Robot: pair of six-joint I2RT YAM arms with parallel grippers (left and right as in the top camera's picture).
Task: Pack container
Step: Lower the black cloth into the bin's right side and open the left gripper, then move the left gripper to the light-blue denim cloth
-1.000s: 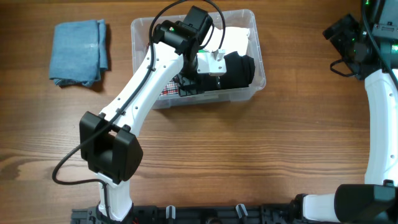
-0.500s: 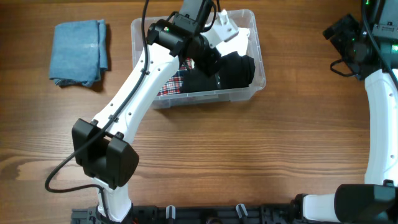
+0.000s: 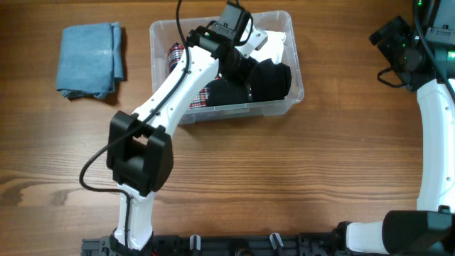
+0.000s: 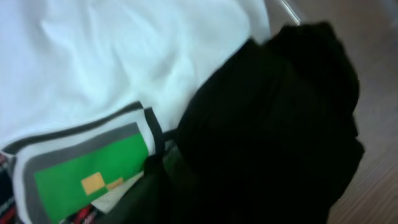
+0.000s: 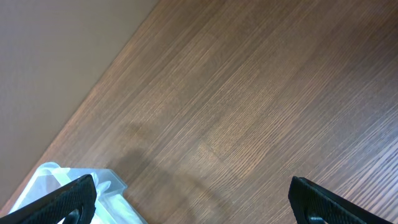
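Note:
The container (image 3: 162,32), a clear plastic tub, stands at the back middle of the table. It holds a white garment (image 3: 277,44), a black garment (image 3: 274,77) and a red plaid garment (image 3: 201,96). My left gripper (image 3: 242,65) reaches down inside it, over the black garment. The left wrist view is filled by the white garment (image 4: 124,56), a green patch (image 4: 87,171) and the black garment (image 4: 273,124); my fingers do not stand out against the black cloth. My right gripper (image 5: 200,211) hangs open over bare wood at the far right, holding nothing.
A folded blue cloth (image 3: 91,58) lies on the wooden table left of the container. The right arm (image 3: 434,121) stands along the right edge. A corner of the container (image 5: 43,186) shows at the lower left of the right wrist view.
My left wrist has moved from the container's middle toward its far side, and the arm's elbow has swung right. More of the plaid garment shows. The right arm has not moved.

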